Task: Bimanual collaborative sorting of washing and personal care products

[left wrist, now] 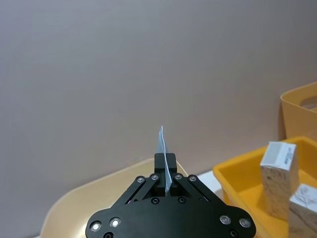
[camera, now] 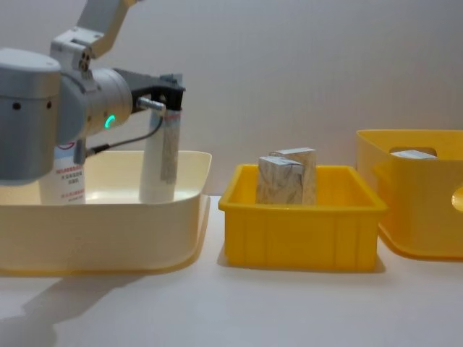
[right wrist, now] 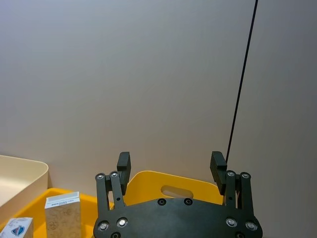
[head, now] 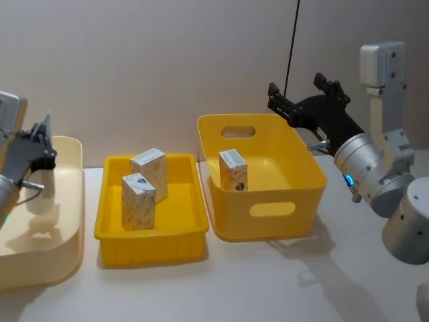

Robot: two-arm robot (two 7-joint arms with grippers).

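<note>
Left hand (camera: 172, 97) grips a tube (camera: 155, 173) by its crimp in the tray (camera: 108, 217); right hand (right wrist: 171, 164) hangs wide open, empty. Next I'd lift it straight up, I judge.

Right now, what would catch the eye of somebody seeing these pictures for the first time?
The left end effector pinches the top of a white tube standing in the cream tray at left. Yellow bins hold marbled cartons: two in the shallow bin, one in the deep bin, above which the right end effector hangs open.
</note>
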